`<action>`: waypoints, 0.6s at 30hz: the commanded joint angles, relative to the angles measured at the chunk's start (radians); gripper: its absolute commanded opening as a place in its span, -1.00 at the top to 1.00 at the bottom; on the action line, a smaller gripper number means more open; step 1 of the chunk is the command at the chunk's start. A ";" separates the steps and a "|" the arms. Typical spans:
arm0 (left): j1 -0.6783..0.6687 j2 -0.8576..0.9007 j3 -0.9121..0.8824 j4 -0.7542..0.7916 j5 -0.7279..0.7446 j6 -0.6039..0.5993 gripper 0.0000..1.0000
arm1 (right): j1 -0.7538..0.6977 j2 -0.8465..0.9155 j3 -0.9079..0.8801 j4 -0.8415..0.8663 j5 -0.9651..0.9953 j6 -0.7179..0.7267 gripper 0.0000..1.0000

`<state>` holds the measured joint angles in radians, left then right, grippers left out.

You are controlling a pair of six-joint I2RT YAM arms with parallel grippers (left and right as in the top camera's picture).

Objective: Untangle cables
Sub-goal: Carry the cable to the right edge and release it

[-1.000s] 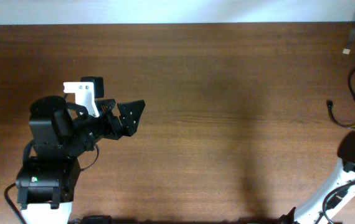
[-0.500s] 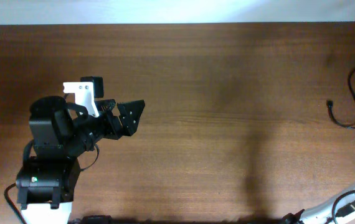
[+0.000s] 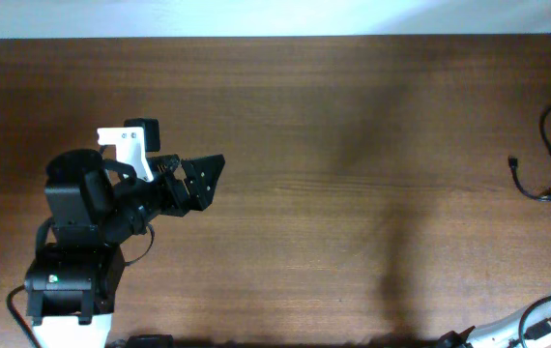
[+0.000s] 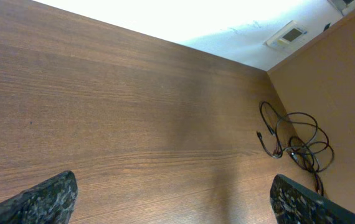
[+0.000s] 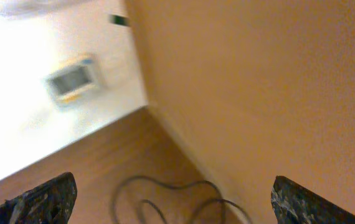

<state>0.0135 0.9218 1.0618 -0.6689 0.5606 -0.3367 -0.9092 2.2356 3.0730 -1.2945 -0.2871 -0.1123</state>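
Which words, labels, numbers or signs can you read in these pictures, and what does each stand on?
None can be read.
Wall panel: too blurred to read.
Green spot on the left arm's base: too small to tell whether it is text.

Overhead looks down; both wrist views share cables.

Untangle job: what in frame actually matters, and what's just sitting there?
Part of the job:
- cables, overlapping loops at the table's right edge
- left gripper, open, on the table's left side
- right gripper, open, cable loops in its view

Just there:
- table
- wall panel
- tan side wall
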 commanded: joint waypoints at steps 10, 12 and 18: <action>0.002 -0.007 0.008 0.008 -0.007 -0.007 -0.99 | 0.081 -0.017 -0.158 -0.330 -0.183 0.006 -0.89; 0.002 -0.007 0.008 0.008 -0.007 -0.007 -0.99 | 0.098 -0.017 -0.241 -0.339 -0.183 0.006 -0.89; 0.002 -0.007 0.008 0.008 -0.007 -0.006 -0.98 | 0.111 -0.017 -0.454 -0.363 -0.190 -0.068 -0.96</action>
<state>0.0135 0.9218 1.0618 -0.6632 0.5606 -0.3367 -0.8028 2.2322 2.6736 -1.6470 -0.4866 -0.1158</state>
